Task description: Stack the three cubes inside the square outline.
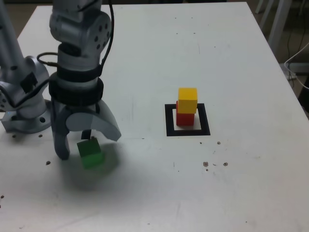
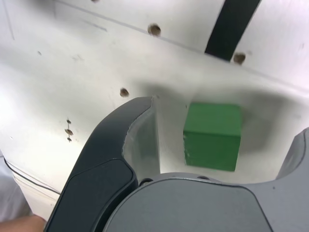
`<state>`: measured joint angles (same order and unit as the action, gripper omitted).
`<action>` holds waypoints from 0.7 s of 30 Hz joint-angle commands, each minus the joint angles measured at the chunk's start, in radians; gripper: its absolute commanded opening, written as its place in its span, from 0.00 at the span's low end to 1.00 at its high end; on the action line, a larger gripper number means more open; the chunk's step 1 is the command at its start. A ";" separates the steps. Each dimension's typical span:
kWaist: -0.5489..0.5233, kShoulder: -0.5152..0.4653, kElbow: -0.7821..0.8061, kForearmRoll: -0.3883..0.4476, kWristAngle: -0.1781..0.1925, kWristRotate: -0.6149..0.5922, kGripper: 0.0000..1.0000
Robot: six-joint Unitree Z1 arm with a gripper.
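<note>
Square outline (image 1: 169, 131) as landmark: yellow cube (image 1: 188, 100) atop red cube (image 1: 185, 119), inside it. Green cube (image 1: 91, 155) toward the exterior view's left of it, between the fingers of the end effector (image 2: 224, 145), spread wide, ungripped. Step, judged: final pick; next, center, lower, close. White, pocked counter (image 1: 241, 159) beneath outline; metal-legged furniture (image 1: 279, 34) beyond.

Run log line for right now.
fingers: open around green cube, no contact seen | yellow cube: on red cube, inside square outline | next: likely grasp green
</note>
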<state>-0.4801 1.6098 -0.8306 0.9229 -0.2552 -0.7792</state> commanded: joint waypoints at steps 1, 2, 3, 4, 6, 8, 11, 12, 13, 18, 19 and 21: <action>-0.014 0.017 0.002 -0.027 -0.010 0.001 0.92; -0.018 0.023 0.002 -0.036 -0.013 0.001 0.91; -0.021 0.028 0.002 -0.043 -0.014 0.001 0.90; -0.023 0.034 0.003 -0.050 -0.016 0.002 0.90; -0.025 0.044 0.005 -0.064 -0.016 0.002 0.88; -0.025 0.053 0.007 -0.078 -0.016 0.003 0.85; -0.025 0.063 0.010 -0.105 -0.016 0.008 0.80; -0.025 0.065 0.010 -0.112 -0.016 0.010 0.77; -0.025 0.067 0.010 -0.118 -0.016 0.012 0.74; -0.025 0.071 0.011 -0.131 -0.006 0.015 0.58; -0.025 0.071 0.012 -0.131 -0.002 0.014 0.54; -0.025 0.070 0.013 -0.132 0.010 0.010 0.48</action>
<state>-0.5043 1.6769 -0.8195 0.7927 -0.2534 -0.7654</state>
